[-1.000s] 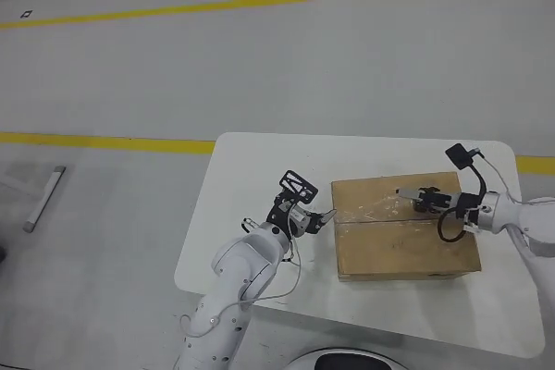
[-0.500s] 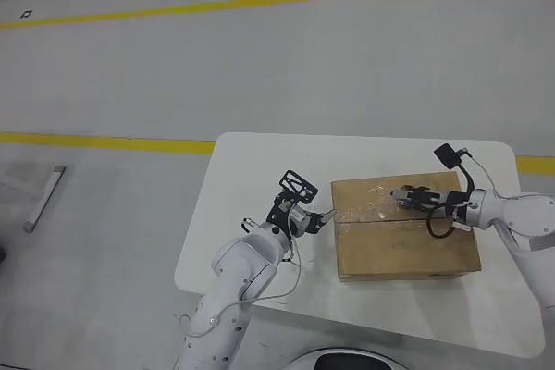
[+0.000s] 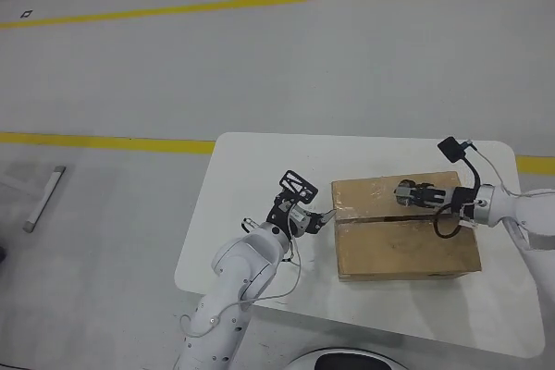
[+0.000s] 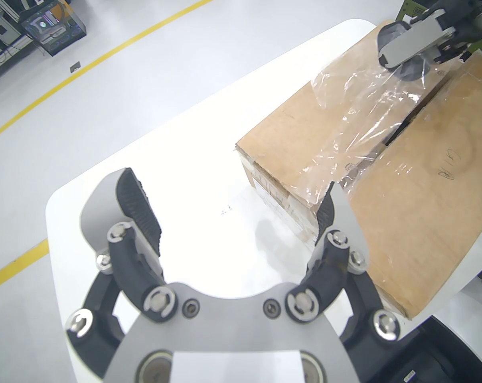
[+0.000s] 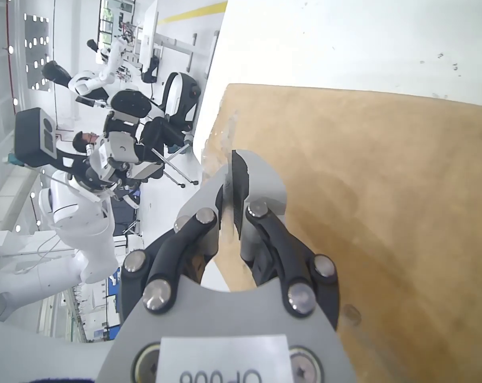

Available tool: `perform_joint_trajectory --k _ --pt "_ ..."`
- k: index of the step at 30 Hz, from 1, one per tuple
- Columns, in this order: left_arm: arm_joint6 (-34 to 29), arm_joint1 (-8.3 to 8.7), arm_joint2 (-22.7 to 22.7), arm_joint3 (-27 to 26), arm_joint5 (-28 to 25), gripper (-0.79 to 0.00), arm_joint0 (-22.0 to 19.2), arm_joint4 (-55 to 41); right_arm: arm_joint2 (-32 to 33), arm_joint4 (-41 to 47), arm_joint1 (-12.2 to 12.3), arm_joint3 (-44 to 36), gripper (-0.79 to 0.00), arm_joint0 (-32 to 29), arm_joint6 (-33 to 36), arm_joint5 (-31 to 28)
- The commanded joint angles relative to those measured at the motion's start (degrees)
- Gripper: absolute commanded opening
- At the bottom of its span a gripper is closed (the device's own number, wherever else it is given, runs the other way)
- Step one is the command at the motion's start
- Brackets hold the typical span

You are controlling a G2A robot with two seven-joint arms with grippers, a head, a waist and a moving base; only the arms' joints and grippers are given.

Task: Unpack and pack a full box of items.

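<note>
Evidently we are barely started: the brown cardboard box (image 3: pixel 405 231) sits on the white table (image 3: pixel 259 176), flaps closed. Our right gripper (image 3: pixel 404 193) pinches the clear tape strip (image 4: pixel 356 129) half-lifted off its seam; our left gripper (image 4: pixel 230 183) hangs spread at its left end. All unpacking and repacking remains.

Interior of the box (image 3: pixel 398 252), hidden beneath its flaps (image 4: pixel 424 201)

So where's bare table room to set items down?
Free: the far-left corner of the table, the strip beyond the box, and the near-right corner. Crowded: the box's left end by the open left gripper, and the box top, where the right gripper pinches clear tape.
</note>
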Motion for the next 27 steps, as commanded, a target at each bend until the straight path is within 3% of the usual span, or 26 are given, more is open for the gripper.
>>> perform_joint_trajectory --k 1,8,22,27 --pt "0.0 0.00 0.0 0.0 0.0 0.000 0.0 0.0 1.1 0.1 0.3 -2.0 -0.785 -1.1 0.8 0.6" --pt "0.0 0.00 0.0 0.0 0.0 0.000 0.0 0.0 3.5 -0.3 1.1 -7.3 -0.785 -4.9 2.7 3.2" --pt "0.0 0.00 0.0 0.0 0.0 0.000 0.0 0.0 3.4 11.2 1.1 -12.1 -0.785 -6.3 2.1 4.9" --pt "0.0 0.00 0.0 0.0 0.0 0.000 0.0 0.0 3.1 7.3 1.5 -11.3 -0.785 -7.0 2.3 5.3"
